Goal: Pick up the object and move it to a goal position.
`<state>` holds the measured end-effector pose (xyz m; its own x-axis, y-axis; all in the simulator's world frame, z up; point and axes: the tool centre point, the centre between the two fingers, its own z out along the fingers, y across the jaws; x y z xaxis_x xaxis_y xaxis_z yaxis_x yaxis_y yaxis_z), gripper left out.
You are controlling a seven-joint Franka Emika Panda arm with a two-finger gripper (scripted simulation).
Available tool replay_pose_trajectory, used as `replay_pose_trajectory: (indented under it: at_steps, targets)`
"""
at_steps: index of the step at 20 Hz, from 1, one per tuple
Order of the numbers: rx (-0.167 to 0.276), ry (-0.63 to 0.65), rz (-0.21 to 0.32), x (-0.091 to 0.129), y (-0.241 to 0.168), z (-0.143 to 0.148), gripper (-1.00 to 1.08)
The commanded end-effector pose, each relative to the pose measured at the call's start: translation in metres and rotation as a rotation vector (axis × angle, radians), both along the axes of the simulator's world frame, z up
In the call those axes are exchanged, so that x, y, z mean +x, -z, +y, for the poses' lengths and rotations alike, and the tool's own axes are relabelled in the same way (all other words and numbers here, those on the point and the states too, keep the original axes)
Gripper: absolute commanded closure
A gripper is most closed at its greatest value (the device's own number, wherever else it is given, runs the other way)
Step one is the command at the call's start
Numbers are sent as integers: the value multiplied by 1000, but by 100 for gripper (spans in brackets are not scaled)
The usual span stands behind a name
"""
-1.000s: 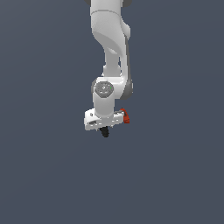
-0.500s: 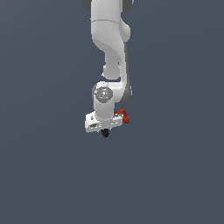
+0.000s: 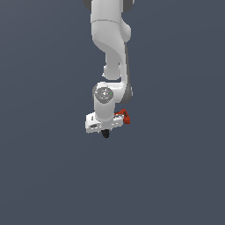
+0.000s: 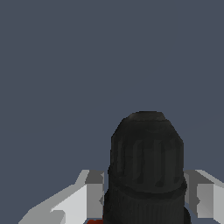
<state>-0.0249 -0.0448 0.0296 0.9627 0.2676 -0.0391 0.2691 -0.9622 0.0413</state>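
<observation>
In the exterior view the white Panda arm (image 3: 110, 39) hangs down from the top of the frame against a plain dark grey-blue background, with its round wrist joint (image 3: 105, 94) facing the camera. Below that joint sits the white gripper (image 3: 105, 132), its wide hand body tilted a little, lower toward the exterior view's left. A black tip of the object (image 3: 105, 133) pokes out just under the hand, in the middle of the gripper. Toward the exterior view's right, a red-orange part (image 3: 125, 116) of the same object sticks out beside the hand, touching its upper edge.

In the wrist view the object (image 4: 146, 166) fills the space between the two white fingers (image 4: 89, 192), one on each side of it. It shows there as a dark, ribbed, rounded cylinder, with a sliver of red at its base. The fingers press against its sides, so the gripper is clamped on the object, held narrow around it. No surface shows beneath the gripper in either view.
</observation>
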Motion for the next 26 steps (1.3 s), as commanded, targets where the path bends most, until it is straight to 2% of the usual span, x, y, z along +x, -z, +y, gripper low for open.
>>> replay_pose_trajectory:
  at_steps: [1,8,19,26]
  targets:
    - [0,1,0,0,0,0,108]
    - [0,1,0,-7,-5,-25,108]
    - [0,0,0,-30,-23,-120,108]
    - [1,0,1,-37,-29,-154,108]
